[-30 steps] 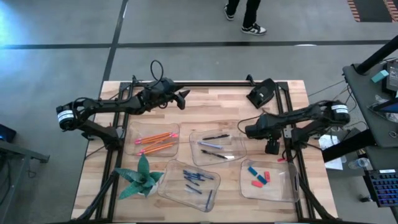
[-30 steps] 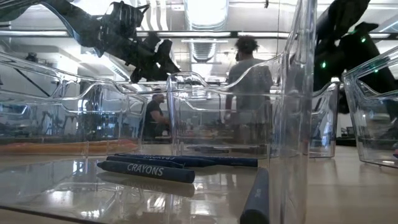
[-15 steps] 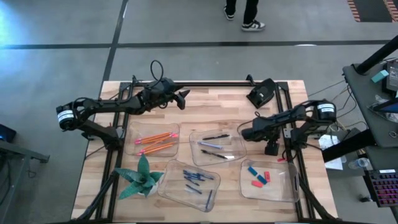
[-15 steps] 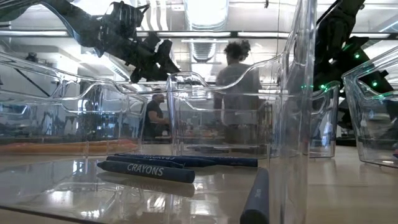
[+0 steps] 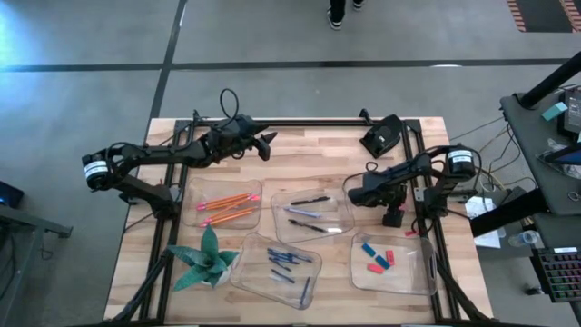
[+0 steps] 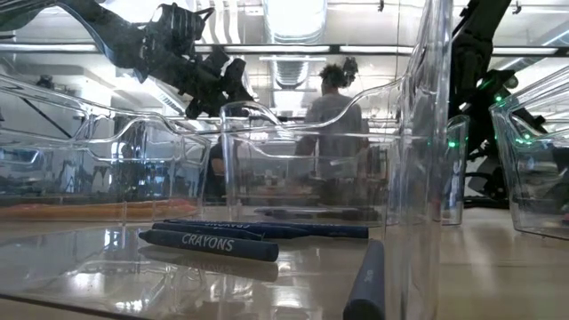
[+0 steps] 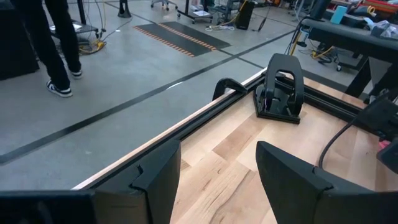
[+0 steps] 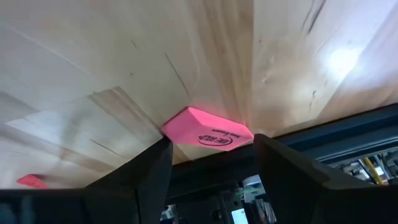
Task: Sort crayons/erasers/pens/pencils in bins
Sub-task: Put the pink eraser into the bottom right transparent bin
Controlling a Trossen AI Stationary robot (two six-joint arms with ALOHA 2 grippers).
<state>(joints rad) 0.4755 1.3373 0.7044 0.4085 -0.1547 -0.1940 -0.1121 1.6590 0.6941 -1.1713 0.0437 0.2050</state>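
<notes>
Wood plank surface (image 5: 309,159), pale butcher-block grain, black metal frame around it. 4 clear plastic bins (image 5: 314,215) with rounded corners, glossy, sit in a loose cluster on the near half. Bin at left holds the pencils (image 5: 227,207), thin orange and red sticks lying roughly parallel. Middle bin holds a few dark and light pens (image 5: 313,213), scattered. Lower middle bin holds short blue crayons (image 5: 286,263), matte wrappers; low view shows "CRAYONS" printed on 1. Bin at right holds the erasers (image 5: 378,257), stubby blue and red blocks. Green succulent plant (image 5: 207,258) sits beside the crayon bin, spiky leaves.

Left gripper (image 5: 266,142) hangs over the far left part of the surface, jaws open, nothing between them. Right gripper (image 5: 352,193) is at the right side, just beside the pen bin, jaws open and empty. Right wrist view shows 1 pink eraser (image 8: 208,132), smooth wedge-edged block with a dark oval stamp, lying on bare wood past the fingers (image 8: 142,177), not in any bin.
</notes>
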